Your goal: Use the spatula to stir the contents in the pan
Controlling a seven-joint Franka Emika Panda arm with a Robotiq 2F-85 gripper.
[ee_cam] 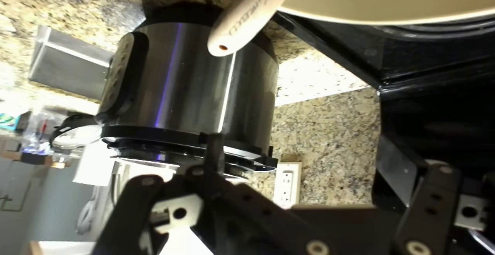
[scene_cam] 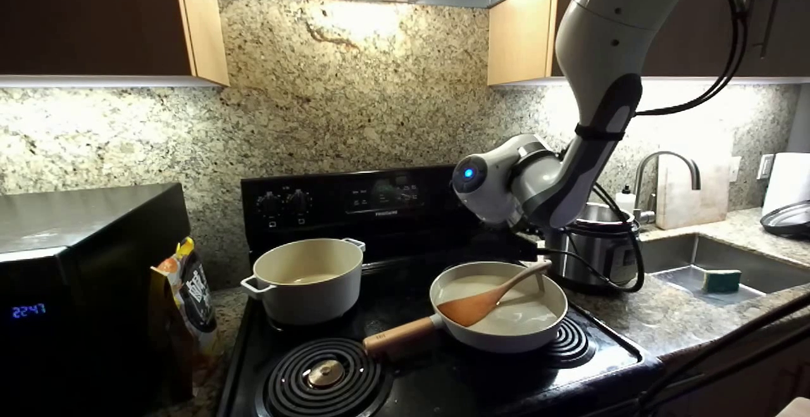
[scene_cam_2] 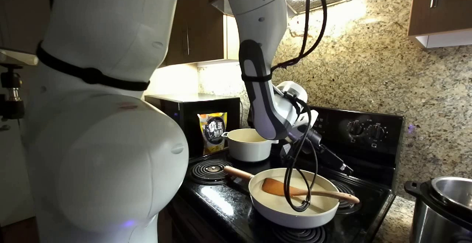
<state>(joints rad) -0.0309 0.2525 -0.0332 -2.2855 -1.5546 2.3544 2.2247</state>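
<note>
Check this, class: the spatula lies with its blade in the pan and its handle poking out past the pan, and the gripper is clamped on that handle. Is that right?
Not quite: the gripper is not clamped on the spatula. The wrist view shows the jaws open, apart from the handle. The rest is right: blade in the pan, handle poking out past it.

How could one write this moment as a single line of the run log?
claw: open, empty | spatula: resting in pan, handle sticking out | pan: on stove | stirring: not underway
</note>
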